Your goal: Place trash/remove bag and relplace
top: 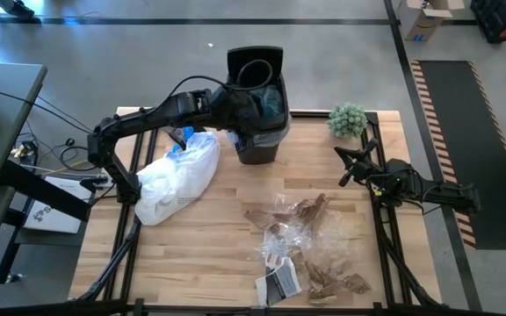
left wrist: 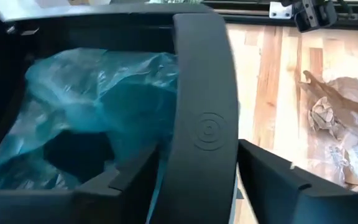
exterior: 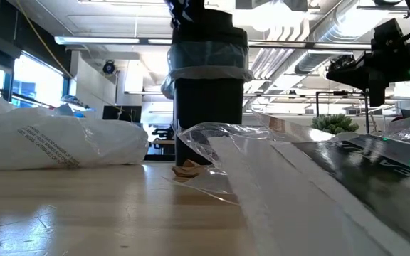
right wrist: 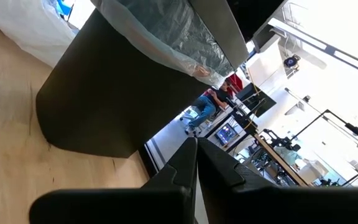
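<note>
A black bin (top: 262,132) stands at the table's far middle, its lid (top: 255,63) tipped up behind it. The light-blue bag (left wrist: 98,106) lines the bin and folds out under its top ring (exterior: 208,60). My left gripper (left wrist: 199,149) reaches in from the left and is open, with the bin's near rim between its fingers. The trash (top: 306,250), brown paper scraps, clear wrappers and a black-and-white packet (top: 279,283), lies on the table's near right. My right gripper (right wrist: 196,158) waits shut at the right edge (top: 350,167). My left gripper straddles the bin's black rim band (left wrist: 207,130), slanting down from the left. One finger (left wrist: 126,180) is inside over the bag and the other (left wrist: 272,180) is outside. Whether the fingers touch the rim I cannot tell.
A whiter plastic bag (top: 178,180) with blue bits lies left of the bin, under my left arm. A small green plant (top: 348,120) stands right of the bin. Bare wood lies between the white bag and the trash.
</note>
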Motion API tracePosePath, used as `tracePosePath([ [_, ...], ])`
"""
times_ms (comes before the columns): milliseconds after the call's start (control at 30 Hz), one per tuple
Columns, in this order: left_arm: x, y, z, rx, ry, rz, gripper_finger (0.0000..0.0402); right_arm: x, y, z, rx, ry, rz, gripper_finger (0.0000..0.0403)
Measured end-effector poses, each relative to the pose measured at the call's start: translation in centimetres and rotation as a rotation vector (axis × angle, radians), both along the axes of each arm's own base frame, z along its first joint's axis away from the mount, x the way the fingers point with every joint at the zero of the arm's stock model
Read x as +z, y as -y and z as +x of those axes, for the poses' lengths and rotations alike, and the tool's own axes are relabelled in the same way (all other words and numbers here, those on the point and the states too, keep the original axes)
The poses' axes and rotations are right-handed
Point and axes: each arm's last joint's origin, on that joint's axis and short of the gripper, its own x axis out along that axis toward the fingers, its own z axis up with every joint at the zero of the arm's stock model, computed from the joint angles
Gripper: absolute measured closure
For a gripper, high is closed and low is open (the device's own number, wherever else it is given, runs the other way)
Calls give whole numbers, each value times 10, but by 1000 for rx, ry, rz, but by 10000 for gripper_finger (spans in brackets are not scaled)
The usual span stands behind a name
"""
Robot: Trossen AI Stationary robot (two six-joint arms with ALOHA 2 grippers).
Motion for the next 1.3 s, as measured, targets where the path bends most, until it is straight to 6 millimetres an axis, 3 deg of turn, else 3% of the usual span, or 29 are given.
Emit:
tracePosePath([
  [200, 3, 0, -2, -1, 13, 14, 296, 0, 0, 0, 0, 0, 0, 402],
  [600, 11, 4, -1, -30, 57, 67, 297, 0, 0, 0, 2, 0, 0, 402],
  [767, 16, 17, 3, -61, 54, 153, 297, 0, 0, 0, 2, 1, 0, 402],
  [1100, 47, 40, 2, -96, 122, 278, 297, 0, 0, 0, 4, 1, 0, 402],
  [1300, 43, 42, 1, -129, 81, 250, 297, 0, 0, 0, 4, 0, 0, 402],
])
